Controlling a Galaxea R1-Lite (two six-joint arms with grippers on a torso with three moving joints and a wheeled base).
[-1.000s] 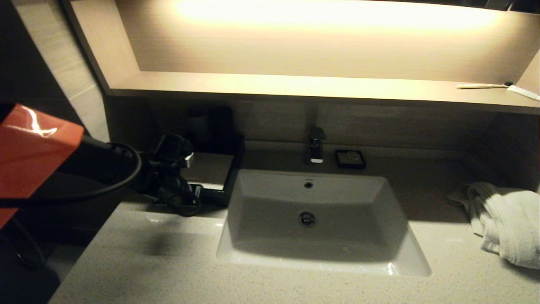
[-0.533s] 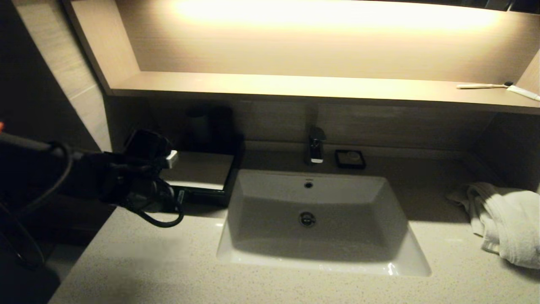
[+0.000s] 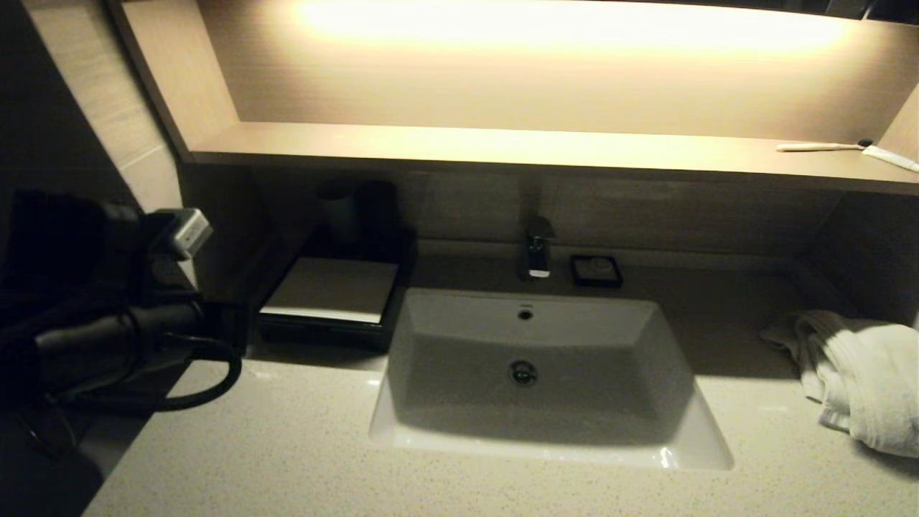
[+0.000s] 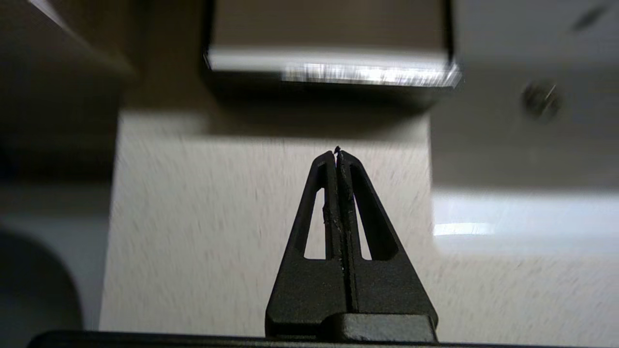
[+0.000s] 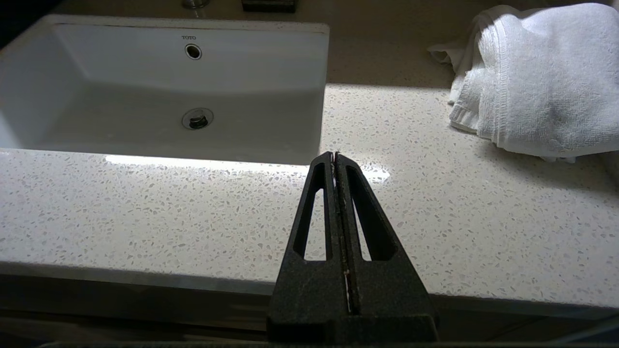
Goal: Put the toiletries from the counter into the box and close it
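- The box [image 3: 330, 298], glossy black with a flat pale top panel, sits on the tabletop [image 3: 287, 445] just left of the sink [image 3: 646, 316], at the far left of the stone surface; its front looks flush, with no drawer standing out.
- In the left wrist view the box [image 4: 329, 63] lies beyond the fingertips, apart from them, with bare speckled tabletop [image 4: 217, 217] between.
- No sachets, tubes or wrapped toothbrush show on the tabletop in any view.
- The left hand [image 4: 337, 153] has its two fingers pressed together, holding nothing; it hangs above the tabletop's near-left part, pointing toward the box. In the head view the left arm [image 3: 108, 309] is a dark mass at the left edge, well clear of the box.
- The right hand [image 5: 333, 155] also has its fingers together and empty; it hangs well above the near edge of the tabletop [image 5: 145, 208], facing the sink [image 5: 96, 96], and does not show in the head view.
- Behind the sink stand a tap [image 3: 537, 251] and, just right of it, a small black soap dish [image 3: 596, 270].
- A crumpled white towel [image 3: 861, 373] lies at the right end of the tabletop.
- Above, a lit wooden shelf [image 3: 502, 151] carries a pale toothbrush [image 3: 818, 146] at its far right end.
- A dark cup [image 3: 337, 208] stands behind the box.
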